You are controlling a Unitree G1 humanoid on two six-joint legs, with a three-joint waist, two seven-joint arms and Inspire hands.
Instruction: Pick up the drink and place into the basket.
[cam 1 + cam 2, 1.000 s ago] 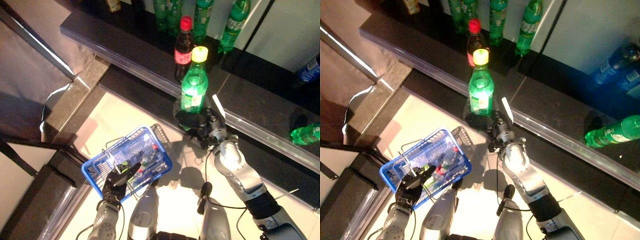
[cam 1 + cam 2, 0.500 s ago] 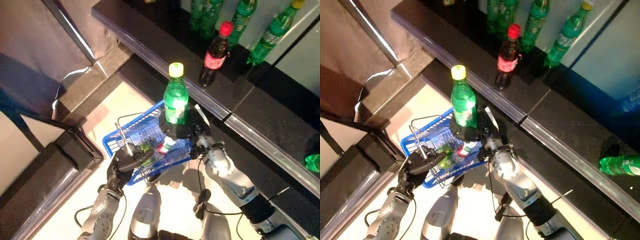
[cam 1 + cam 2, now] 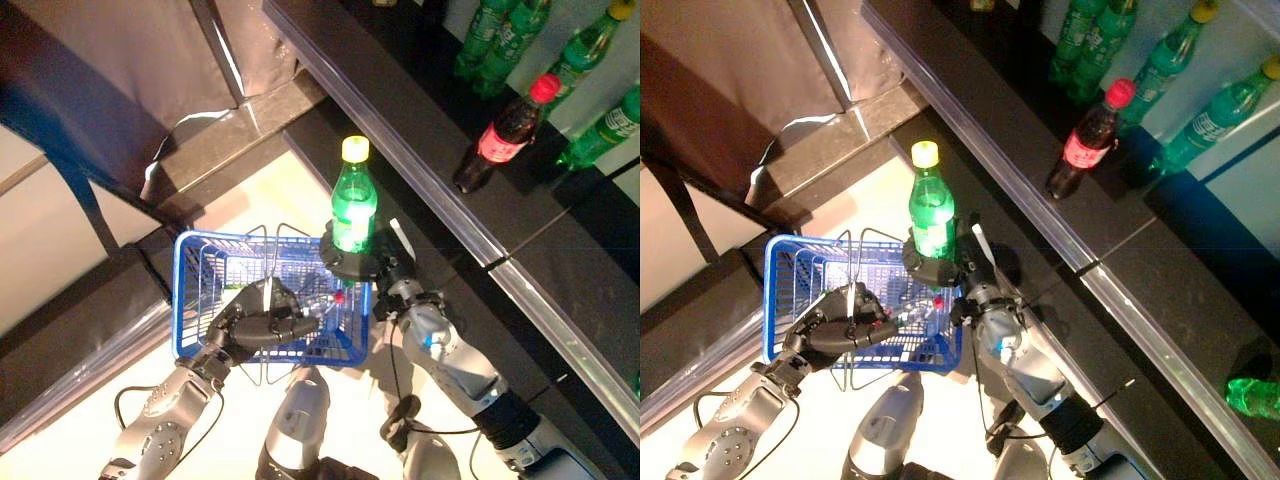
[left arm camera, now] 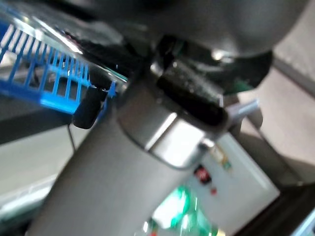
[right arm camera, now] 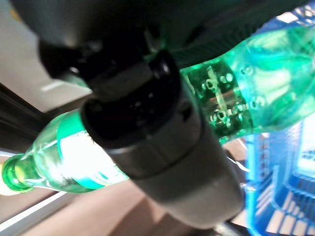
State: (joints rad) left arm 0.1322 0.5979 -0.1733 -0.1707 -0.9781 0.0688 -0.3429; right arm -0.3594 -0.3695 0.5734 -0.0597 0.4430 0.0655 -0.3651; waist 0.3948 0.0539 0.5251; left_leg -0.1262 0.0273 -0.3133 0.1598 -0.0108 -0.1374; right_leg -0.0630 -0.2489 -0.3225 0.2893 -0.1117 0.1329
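My right hand (image 3: 372, 268) is shut on a green bottle (image 3: 353, 201) with a yellow cap and holds it upright at the right rim of the blue basket (image 3: 192, 290). The bottle also shows in the right eye view (image 3: 932, 213) and close up in the right wrist view (image 5: 256, 93). My left hand (image 3: 258, 318) is shut on the basket's thin wire handles and holds it up in front. Drinks lie inside the basket, one with a red cap (image 3: 338, 298).
A dark counter (image 3: 440, 130) runs along the right with a glass front edge. On it stand a dark bottle with a red cap (image 3: 497, 138) and green bottles (image 3: 495, 45). A dark low ledge (image 3: 90, 320) lies at the left.
The camera has shifted. My right hand has carried the green bottle to the basket's right rim. My left hand has raised the basket and brought it nearer the bottle.
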